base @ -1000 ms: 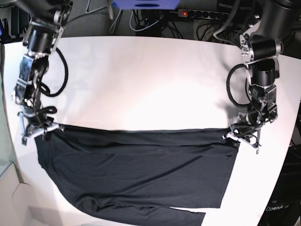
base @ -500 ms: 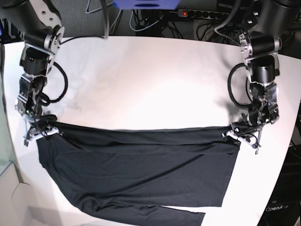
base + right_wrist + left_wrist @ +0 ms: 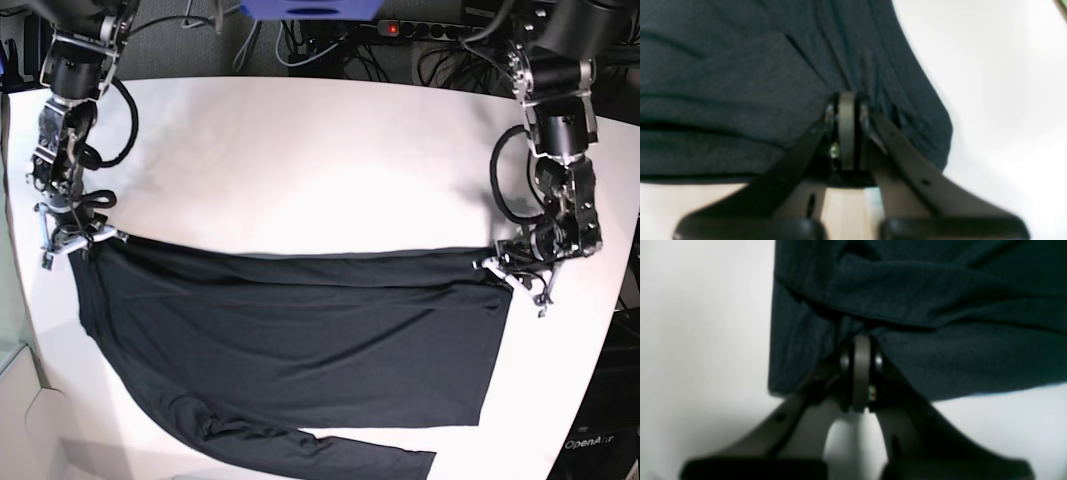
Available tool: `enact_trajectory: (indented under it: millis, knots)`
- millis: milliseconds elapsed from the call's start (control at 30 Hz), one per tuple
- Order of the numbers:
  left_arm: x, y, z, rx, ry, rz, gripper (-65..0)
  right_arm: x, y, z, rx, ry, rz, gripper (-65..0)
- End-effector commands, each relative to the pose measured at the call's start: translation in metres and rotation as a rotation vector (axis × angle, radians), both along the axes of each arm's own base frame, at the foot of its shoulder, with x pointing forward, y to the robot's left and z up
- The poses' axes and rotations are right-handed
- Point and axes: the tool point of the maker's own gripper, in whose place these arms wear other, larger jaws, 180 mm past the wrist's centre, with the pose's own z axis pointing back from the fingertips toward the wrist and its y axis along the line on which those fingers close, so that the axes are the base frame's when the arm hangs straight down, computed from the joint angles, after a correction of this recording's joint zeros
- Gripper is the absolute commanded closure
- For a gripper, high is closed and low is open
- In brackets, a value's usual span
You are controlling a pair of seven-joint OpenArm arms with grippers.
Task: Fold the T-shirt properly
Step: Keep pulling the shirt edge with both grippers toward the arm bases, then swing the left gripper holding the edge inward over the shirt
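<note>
Right tool (image 3: 72, 238) is pinching the T-shirt (image 3: 300, 340) at its far corner on the base view's left. The garment is lying stretched flat across the white desk (image 3: 300, 160), one sleeve trailing along the near edge. Left tool (image 3: 517, 272) is pinching the opposite far corner. Judgement: one lengthwise fold appears made; the sleeve and crosswise folds are waiting.

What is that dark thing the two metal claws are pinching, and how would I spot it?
Find the white table and look at its near half. The T-shirt lies spread flat there, its far corners pinched by the left gripper and right gripper. It is the only cloth: plain, black, with one long sleeve trailing forward.
</note>
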Motion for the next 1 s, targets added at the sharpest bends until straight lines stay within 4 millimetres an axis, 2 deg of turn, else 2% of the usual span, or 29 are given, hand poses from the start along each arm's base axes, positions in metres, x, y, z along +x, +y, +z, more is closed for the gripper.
enact_trajectory:
  millis: [0,233,433,567,633,700,867,967]
  knots:
    - [0.006,0.007,0.015,0.027,-0.024,-0.005,-1.5,-0.023,-0.004,-0.021,-0.017,0.123,0.006,-0.3]
    - [-0.021,0.014,0.017,0.093,0.027,-0.048,-1.5,-0.073,-0.009,-0.046,-0.016,0.206,0.008,-0.2]
    - [-0.051,0.024,0.007,0.136,0.083,-0.066,-1.5,-0.112,-0.018,-0.056,0.034,0.227,0.009,-0.2]
    - [-0.069,0.022,0.004,0.162,0.106,-0.089,-1.5,-0.139,-0.022,-0.062,0.042,0.257,0.005,-0.2]
    - [-0.079,0.021,0.003,0.174,0.122,-0.101,-1.5,-0.150,-0.025,-0.058,0.020,0.262,0.005,-0.2]
    - [-0.090,0.019,0.003,0.185,0.139,-0.117,-1.5,-0.158,-0.017,-0.053,0.011,0.251,0.015,-0.2]
    - [-0.109,0.011,0.011,0.215,0.157,-0.158,-1.5,-0.165,0.002,-0.030,-0.031,0.203,0.053,-0.2]
    - [-0.125,0.009,0.012,0.240,0.184,-0.180,-1.4,-0.171,0.007,-0.023,-0.043,0.195,0.064,-0.2]
